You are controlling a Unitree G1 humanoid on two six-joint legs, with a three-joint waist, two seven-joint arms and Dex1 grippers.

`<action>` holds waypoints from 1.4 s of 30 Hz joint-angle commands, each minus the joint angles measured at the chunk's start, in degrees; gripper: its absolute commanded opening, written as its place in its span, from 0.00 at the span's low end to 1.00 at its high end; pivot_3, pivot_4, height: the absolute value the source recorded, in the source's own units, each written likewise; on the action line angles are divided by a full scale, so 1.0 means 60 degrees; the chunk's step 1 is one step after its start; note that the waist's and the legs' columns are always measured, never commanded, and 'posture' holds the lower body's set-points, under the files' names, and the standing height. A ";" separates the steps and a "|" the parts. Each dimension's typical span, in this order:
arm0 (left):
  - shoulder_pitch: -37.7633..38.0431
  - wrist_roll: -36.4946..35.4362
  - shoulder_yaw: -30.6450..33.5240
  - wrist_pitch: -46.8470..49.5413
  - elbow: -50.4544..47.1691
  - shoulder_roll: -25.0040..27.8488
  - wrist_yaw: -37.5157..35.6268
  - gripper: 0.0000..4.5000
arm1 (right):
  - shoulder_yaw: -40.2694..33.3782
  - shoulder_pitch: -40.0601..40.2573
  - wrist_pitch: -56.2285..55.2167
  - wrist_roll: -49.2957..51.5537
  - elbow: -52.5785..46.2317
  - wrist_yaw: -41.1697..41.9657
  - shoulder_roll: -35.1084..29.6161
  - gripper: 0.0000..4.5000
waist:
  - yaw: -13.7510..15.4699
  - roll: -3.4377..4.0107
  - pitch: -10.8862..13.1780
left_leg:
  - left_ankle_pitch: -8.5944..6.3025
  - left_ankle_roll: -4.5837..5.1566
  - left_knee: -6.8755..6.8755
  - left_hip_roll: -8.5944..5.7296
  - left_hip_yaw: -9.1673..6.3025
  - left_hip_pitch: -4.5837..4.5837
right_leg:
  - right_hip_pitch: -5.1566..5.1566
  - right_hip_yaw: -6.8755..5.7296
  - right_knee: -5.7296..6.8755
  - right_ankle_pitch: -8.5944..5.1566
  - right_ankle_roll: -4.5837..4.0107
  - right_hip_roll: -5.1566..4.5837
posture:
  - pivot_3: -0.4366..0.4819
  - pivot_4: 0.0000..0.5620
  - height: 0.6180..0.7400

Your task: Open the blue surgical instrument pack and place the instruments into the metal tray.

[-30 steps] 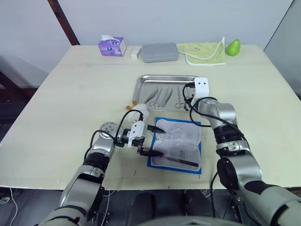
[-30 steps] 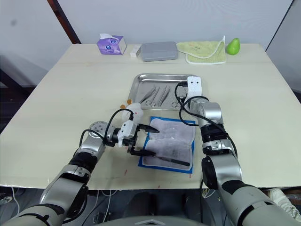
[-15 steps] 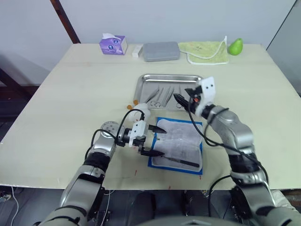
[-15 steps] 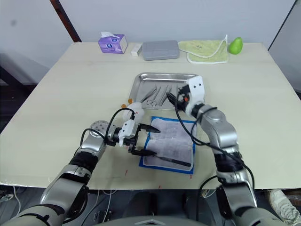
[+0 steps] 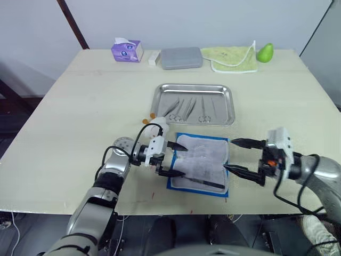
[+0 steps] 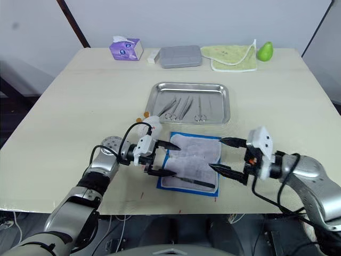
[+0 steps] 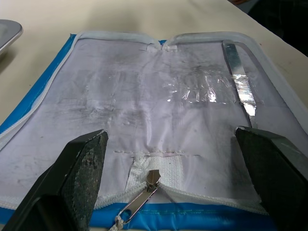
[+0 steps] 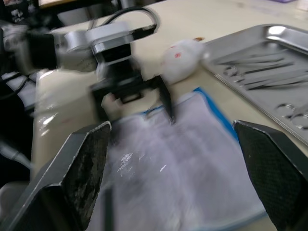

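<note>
The blue surgical instrument pack [image 5: 201, 160] lies unzipped and flat near the table's front edge, pale lining up. One slim silvery instrument [image 5: 205, 183] rests in it along its near edge, also seen as the tool [image 7: 239, 89] in the left wrist view. Several instruments [image 5: 186, 108] lie in the metal tray [image 5: 160, 95] just beyond the pack. My left gripper [image 5: 183, 160] is open at the pack's left edge, its fingers reaching over the lining. My right gripper [image 5: 230, 154] is open at the pack's right edge, holding nothing.
Along the far edge stand a purple tissue box [image 5: 127, 52], a small white block [image 5: 154, 57], a grey case [image 5: 181, 58], a green cloth [image 5: 230, 58] and a green pear [image 5: 264, 52]. Small orange bits [image 5: 151, 115] lie left of the tray.
My right gripper has left the tray's right end, swung out and come down toward the front, to the pack's right edge. The left gripper has stayed put.
</note>
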 commanded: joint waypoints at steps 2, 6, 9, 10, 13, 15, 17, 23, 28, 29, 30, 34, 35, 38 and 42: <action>0.0324 0.0384 -0.0359 -0.0078 0.0822 0.0014 -0.0428 1.00 | -0.1916 0.1462 -0.0844 0.0521 -0.0425 0.1233 -0.0940 0.97 | -0.0010 -0.0008 0.0004 | 0.0000 0.0000 0.0001 0.0000 0.0005 0.0012 | 0.0010 0.0004 -0.0003 0.0000 0.0001 -0.0001 | 0.48 0.27 1.00; 0.0174 0.0291 -0.0328 -0.0160 0.1214 -0.0038 -0.0592 1.00 | -0.3152 0.2638 -0.1272 0.0651 -0.0426 0.1983 -0.1364 0.97 | 0.0004 -0.0006 0.0003 | 0.0000 0.0000 0.0004 0.0000 0.0001 0.0021 | 0.0016 0.0001 0.0002 -0.0001 0.0003 0.0001 | 0.48 0.27 1.00; 0.0079 0.0183 -0.0421 -0.0229 0.1470 -0.0020 -0.0602 1.00 | -0.4044 0.3334 -0.1349 0.0867 -0.0471 0.2320 -0.1544 0.97 | 0.0001 -0.0021 0.0012 | 0.0000 -0.0001 0.0004 0.0000 -0.0001 0.0046 | 0.0041 0.0000 0.0001 -0.0001 0.0004 0.0002 | 0.48 0.27 1.00; 0.0054 0.0159 -0.0451 -0.0248 0.1530 -0.0013 -0.0602 1.00 | -0.4295 0.3508 -0.1351 0.0924 -0.0483 0.2399 -0.1587 0.97 | 0.0000 -0.0022 0.0013 | 0.0000 -0.0001 0.0004 0.0000 -0.0001 0.0057 | 0.0051 0.0001 0.0001 -0.0002 0.0004 0.0002 | 0.48 0.27 1.00; -0.0012 0.0140 -0.0487 -0.0351 0.1711 -0.0010 -0.0602 1.00 | -0.4862 0.4014 -0.1351 0.1065 -0.0587 0.2633 -0.1664 0.97 | 0.0004 -0.0021 0.0013 | 0.0000 -0.0001 0.0001 0.0000 -0.0001 0.0078 | 0.0069 0.0002 0.0001 -0.0003 0.0002 0.0002 | 0.48 0.27 1.00; -0.0040 0.0112 -0.0524 -0.0403 0.1782 -0.0003 -0.0602 1.00 | -0.5060 0.4220 -0.1347 0.1162 -0.0680 0.2690 -0.1667 0.97 | 0.0000 -0.0025 0.0015 | -0.0001 -0.0002 -0.0011 0.0001 0.0001 0.0117 | 0.0104 0.0004 -0.0006 -0.0005 0.0000 0.0001 | 0.48 0.27 1.00; -0.0068 0.0086 -0.0573 -0.0467 0.1849 0.0016 -0.0602 1.00 | -0.5188 0.4336 -0.1349 0.1221 -0.0797 0.2678 -0.1663 0.97 | 0.0002 -0.0024 0.0015 | -0.0002 -0.0003 -0.0019 0.0001 0.0000 0.0137 | 0.0121 0.0010 -0.0010 -0.0006 0.0002 0.0000 | 0.48 0.27 1.00; -0.0134 -0.0029 -0.0703 -0.0505 0.1859 0.0108 -0.0602 1.00 | -0.3972 0.3972 -0.1422 0.0694 -0.1702 0.1664 -0.1533 0.97 | -0.0009 -0.0026 0.0014 | -0.0002 -0.0002 -0.0023 0.0002 0.0000 0.0143 | 0.0121 0.0014 -0.0009 -0.0007 0.0004 0.0000 | 0.48 0.27 1.00; -0.0148 -0.0096 -0.0761 -0.0455 0.1741 0.0149 -0.0602 1.00 | -0.0974 0.2832 -0.1432 -0.1450 -0.2248 -0.0163 -0.1372 0.97 | -0.0004 -0.0021 0.0018 | -0.0001 -0.0003 -0.0026 0.0008 -0.0002 0.0143 | 0.0114 0.0018 -0.0008 -0.0009 0.0003 0.0003 | 0.48 0.27 1.00; -0.0114 -0.0122 -0.0775 -0.0434 0.1666 0.0168 -0.0602 1.00 | -0.0423 0.2534 -0.1354 -0.1751 -0.2200 -0.0500 -0.1249 0.97 | -0.0004 -0.0022 0.0017 | -0.0001 -0.0003 -0.0027 0.0008 -0.0001 0.0142 | 0.0114 0.0020 -0.0009 -0.0009 0.0003 0.0002 | 0.48 0.27 1.00; -0.0070 -0.0138 -0.0797 -0.0428 0.1581 0.0190 -0.0602 1.00 | 0.0143 0.2255 -0.1287 -0.2096 -0.2127 -0.0883 -0.1068 0.97 | -0.0006 -0.0020 0.0016 | -0.0002 -0.0003 -0.0026 0.0008 -0.0001 0.0144 | 0.0115 0.0021 -0.0009 -0.0009 0.0003 0.0002 | 0.48 0.27 1.00; 0.0015 -0.0121 -0.0816 -0.0422 0.1408 0.0254 -0.0602 1.00 | 0.1740 0.1385 -0.1001 -0.3149 -0.1647 -0.1759 -0.0627 0.97 | -0.0003 -0.0013 0.0012 | -0.0001 -0.0003 -0.0027 0.0008 0.0002 0.0145 | 0.0112 0.0022 -0.0007 -0.0012 -0.0003 0.0004 | 0.48 0.27 1.00; 0.0031 -0.0106 -0.0821 -0.0431 0.1383 0.0269 -0.0602 1.00 | 0.1982 0.1235 -0.0990 -0.3239 -0.1533 -0.1812 -0.0549 0.97 | 0.0000 -0.0016 0.0015 | -0.0001 -0.0003 -0.0027 0.0009 0.0003 0.0143 | 0.0112 0.0021 -0.0007 -0.0012 -0.0004 0.0004 | 0.48 0.27 1.00; 0.0017 -0.0100 -0.0785 -0.0390 0.1371 0.0278 -0.0602 1.00 | 0.2725 0.0789 -0.0927 -0.3440 -0.1047 -0.1792 -0.0346 0.89 | -0.0006 -0.0027 0.0021 | -0.0001 -0.0003 -0.0026 0.0009 0.0003 0.0144 | 0.0111 0.0025 -0.0007 -0.0012 -0.0005 0.0003 | 0.48 0.27 1.00; -0.0013 -0.0047 -0.0727 -0.0366 0.1394 0.0271 -0.0602 1.00 | 0.3502 0.0521 -0.1082 -0.3888 -0.0695 -0.1792 -0.0308 0.62 | -0.0006 -0.0027 0.0022 | -0.0001 -0.0002 -0.0027 0.0009 0.0005 0.0143 | 0.0111 0.0020 -0.0007 -0.0013 -0.0006 0.0004 | 0.48 0.27 1.00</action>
